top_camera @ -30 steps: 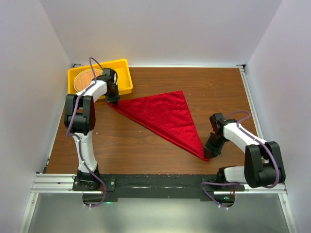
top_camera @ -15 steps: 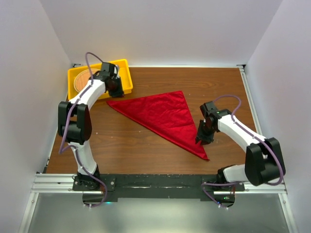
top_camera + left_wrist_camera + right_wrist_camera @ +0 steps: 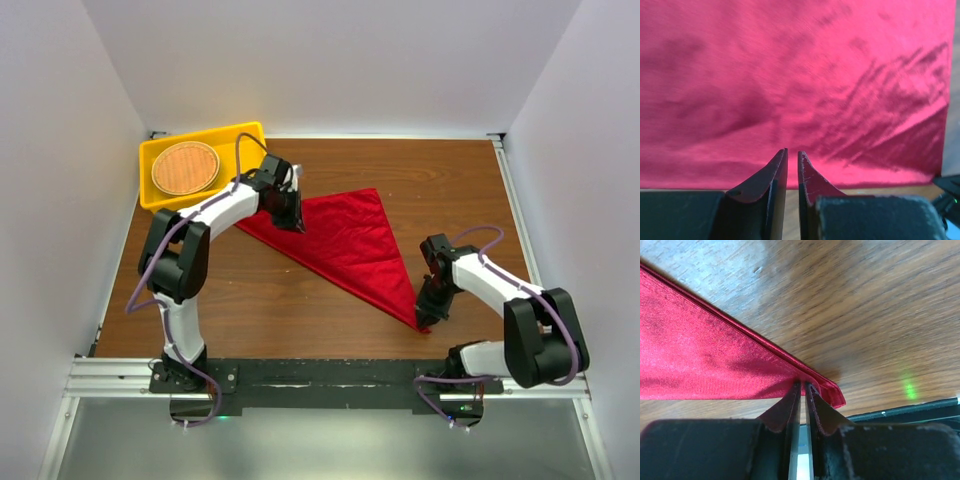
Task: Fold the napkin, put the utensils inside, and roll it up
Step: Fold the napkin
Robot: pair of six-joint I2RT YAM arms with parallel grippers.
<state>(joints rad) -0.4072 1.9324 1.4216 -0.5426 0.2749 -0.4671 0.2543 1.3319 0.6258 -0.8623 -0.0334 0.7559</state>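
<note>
The right gripper (image 3: 801,385) is clenched on the hem at the nearest tip of the napkin (image 3: 345,235). The napkin lies on the table (image 3: 450,190) as a flat red triangle. Its long edge runs from that near-right tip to the far left, and the sharp tip points toward the right arm. The left gripper (image 3: 792,152) is over the far-left part, closed to a thin slit. Beyond sits a yellow tray (image 3: 255,135) holding a round mat (image 3: 185,167).

Bright red plain cloth napkin (image 3: 350,240), yellow plastic tray (image 3: 215,132), round woven orange-brown mat (image 3: 185,167), brown wood-grain table (image 3: 460,190), plain whitish walls (image 3: 330,70).
</note>
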